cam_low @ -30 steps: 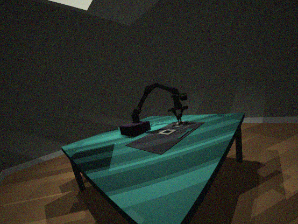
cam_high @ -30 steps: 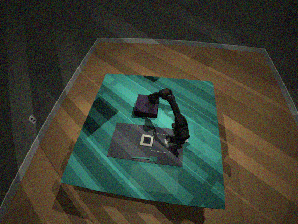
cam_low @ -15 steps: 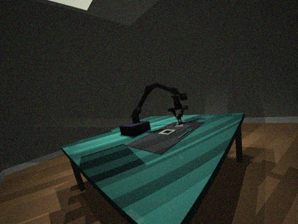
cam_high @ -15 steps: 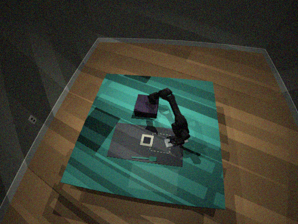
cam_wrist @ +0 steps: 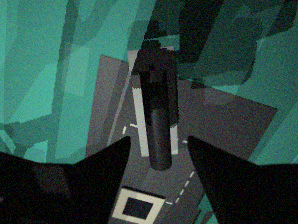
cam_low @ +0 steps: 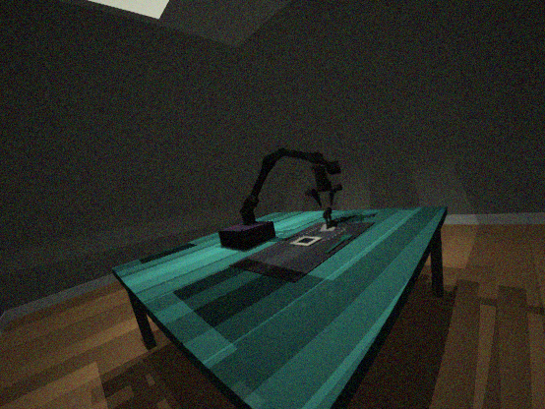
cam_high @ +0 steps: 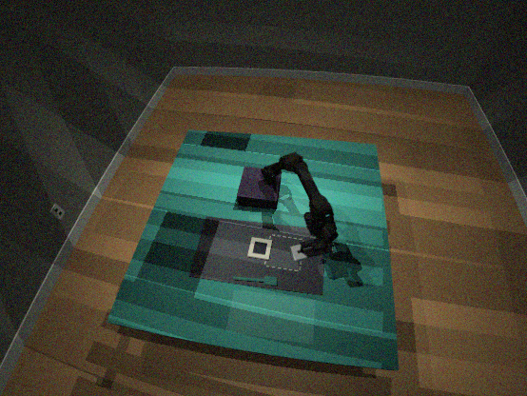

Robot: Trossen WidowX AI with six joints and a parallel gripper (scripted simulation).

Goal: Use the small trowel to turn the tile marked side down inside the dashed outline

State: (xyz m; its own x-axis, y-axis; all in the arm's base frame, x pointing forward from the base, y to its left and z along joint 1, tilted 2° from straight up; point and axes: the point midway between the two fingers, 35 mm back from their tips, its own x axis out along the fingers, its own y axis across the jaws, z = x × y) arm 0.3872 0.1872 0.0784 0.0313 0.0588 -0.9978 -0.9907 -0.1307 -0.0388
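The tile (cam_high: 260, 247) (cam_low: 306, 241) (cam_wrist: 138, 206), cream-bordered with a dark square facing up, lies flat on the mat (cam_high: 228, 247) (cam_low: 275, 258). It is at the left side of the dashed outline (cam_wrist: 133, 125), slightly over its edge in the top view. The trowel (cam_high: 297, 252) (cam_low: 328, 227) (cam_wrist: 160, 152) has a pale blade low at the outline's right side and a thick dark handle rising from it. My gripper (cam_low: 325, 205) (cam_wrist: 158, 140) is open above the trowel, its fingertips apart on either side of the handle in the wrist view. Blade contact with the mat is unclear.
A teal flat tool (cam_high: 257, 280) (cam_wrist: 202, 209) lies near the mat's front edge. A dark purple box (cam_high: 259, 186) (cam_low: 246, 236) stands behind the mat, by the arm's base. The teal table (cam_high: 262, 314) (cam_low: 305, 315) surrounds the mat.
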